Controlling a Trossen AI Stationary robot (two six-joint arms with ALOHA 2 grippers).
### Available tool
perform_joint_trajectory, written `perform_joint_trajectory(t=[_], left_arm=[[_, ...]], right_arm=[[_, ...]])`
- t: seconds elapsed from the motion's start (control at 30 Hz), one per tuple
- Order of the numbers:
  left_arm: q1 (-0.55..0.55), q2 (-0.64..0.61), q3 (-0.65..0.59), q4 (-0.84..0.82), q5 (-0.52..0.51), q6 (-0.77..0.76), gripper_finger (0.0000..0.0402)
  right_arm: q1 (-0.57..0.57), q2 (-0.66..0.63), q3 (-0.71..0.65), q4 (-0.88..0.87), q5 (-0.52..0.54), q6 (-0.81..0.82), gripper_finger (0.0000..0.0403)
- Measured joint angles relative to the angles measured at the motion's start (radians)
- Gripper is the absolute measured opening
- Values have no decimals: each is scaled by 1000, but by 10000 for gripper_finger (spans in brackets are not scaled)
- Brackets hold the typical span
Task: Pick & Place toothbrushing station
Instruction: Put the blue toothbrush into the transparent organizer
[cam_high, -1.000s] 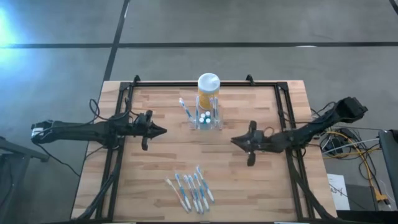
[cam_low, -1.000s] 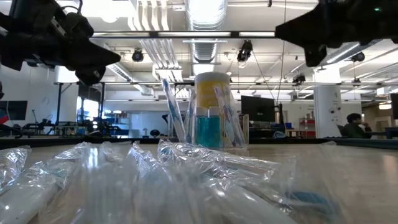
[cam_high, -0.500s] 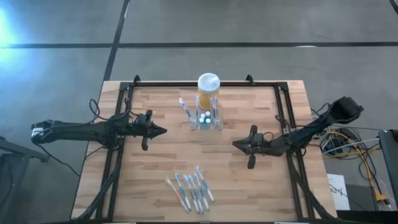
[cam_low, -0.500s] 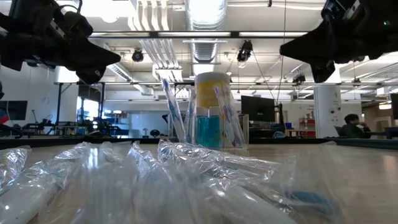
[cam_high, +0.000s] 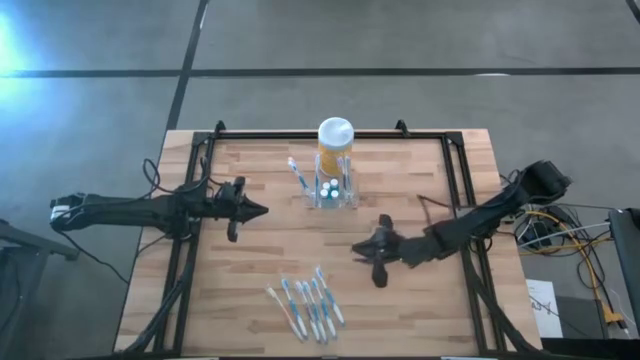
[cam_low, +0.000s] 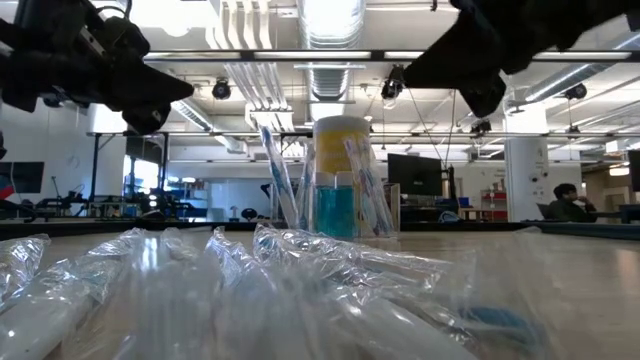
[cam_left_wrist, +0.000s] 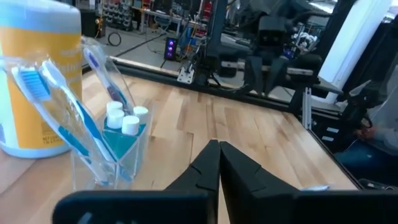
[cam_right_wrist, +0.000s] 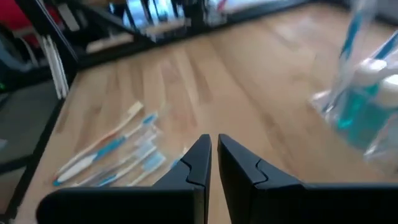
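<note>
My left fingers (cam_high: 262, 211) hang pressed together, holding nothing, over the left side of the wooden desk (cam_high: 250, 260). Near the desk's front edge lies a bunch of wrapped toothbrushes (cam_high: 308, 303). Toward the back, the clear toothbrushing station (cam_high: 335, 189) stands upright with brushes in its slots, touching the yellow jar (cam_high: 335, 140) behind it. My right fingers (cam_high: 357, 249) hover nearly closed and empty, between station and bunch. Grey floor (cam_high: 400, 40) surrounds the desk; beyond it, a person (cam_low: 568, 203) sits by monitors.
</note>
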Motion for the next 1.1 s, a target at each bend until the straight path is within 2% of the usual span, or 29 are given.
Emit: perform_joint_trajectory(t=[0.17, 0.37, 0.63, 0.73, 0.93, 1.1], left_arm=[[0, -7, 16, 0, 0, 28, 20], [0, -13, 19, 0, 33, 27, 12], [0, -16, 19, 0, 56, 29, 12], [0, -16, 19, 0, 63, 29, 13], [0, -16, 27, 1, 73, 29, 8], [0, -16, 27, -1, 74, 28, 12]], right_arm=[[0, 113, 193, -216, -8, 102, 27], [13, 299, 414, -372, -28, 195, 40], [9, 543, 725, -683, -161, 375, 111], [11, 616, 821, -779, -166, 400, 146], [10, 688, 934, -862, -201, 479, 203], [10, 716, 937, -903, -214, 582, 219]])
